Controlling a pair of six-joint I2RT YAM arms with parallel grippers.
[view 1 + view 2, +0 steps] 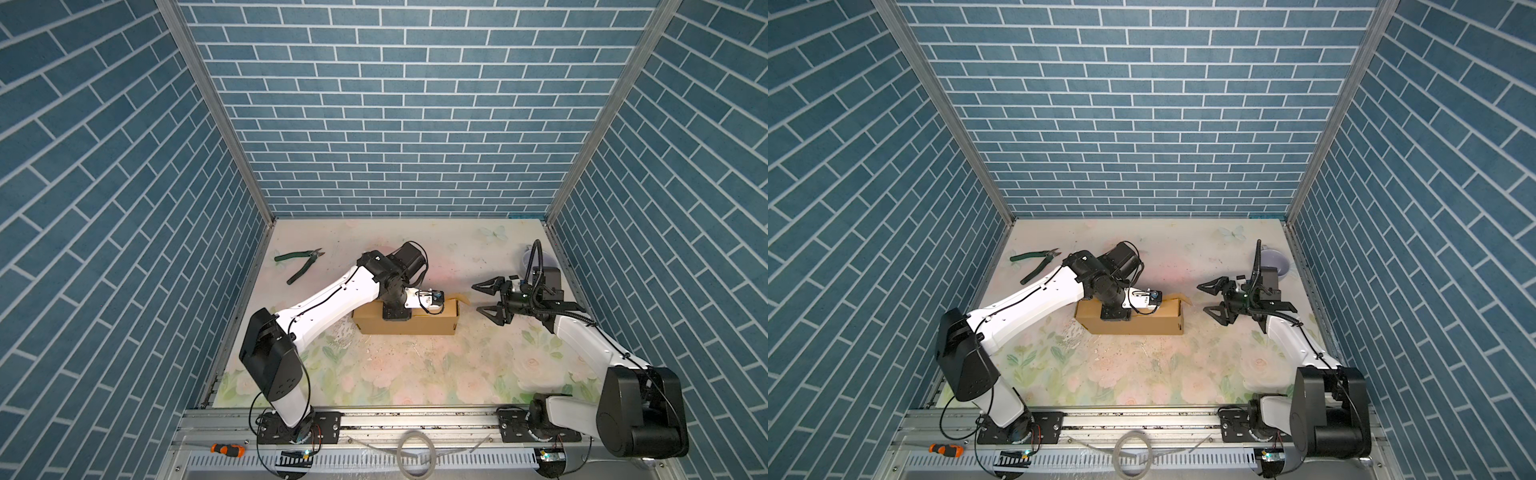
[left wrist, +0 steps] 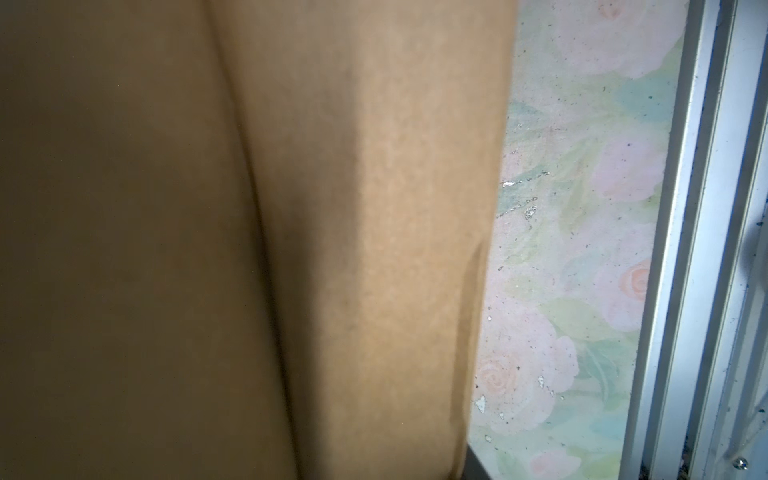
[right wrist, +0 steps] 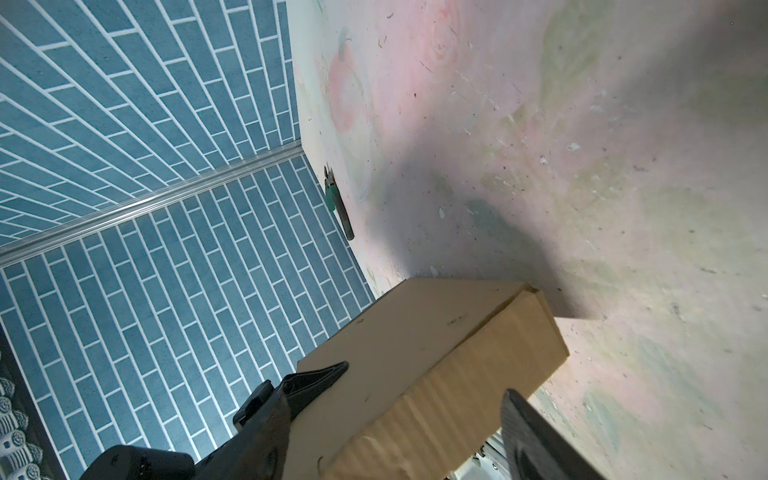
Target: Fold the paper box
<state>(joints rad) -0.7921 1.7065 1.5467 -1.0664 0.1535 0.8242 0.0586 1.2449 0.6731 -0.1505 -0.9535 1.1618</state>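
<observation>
The box [image 1: 407, 322] is brown corrugated cardboard, a rectangular block with a flap [image 1: 459, 297] poking out at one end. It sits under the left gripper [image 1: 434, 302], whose jaws are hidden, so its grip is unclear. The right gripper [image 1: 476, 298] gapes wide, empty, just beyond that end.

One paper box [image 1: 409, 325]; two robot arms, the left arm [image 1: 328, 300] and the right arm [image 1: 582, 337], in both top views; one pair of green-handled cutters [image 1: 300, 261]; one orange-handled screwdriver [image 1: 227, 449]; one pale bowl [image 1: 1278, 266], partly hidden behind the right arm; one loop of clear tubing [image 1: 417, 454] on the front rail; one floral-covered table [image 1: 415, 374]; three blue brick-patterned walls [image 1: 407, 104], at the back and on either side.
</observation>
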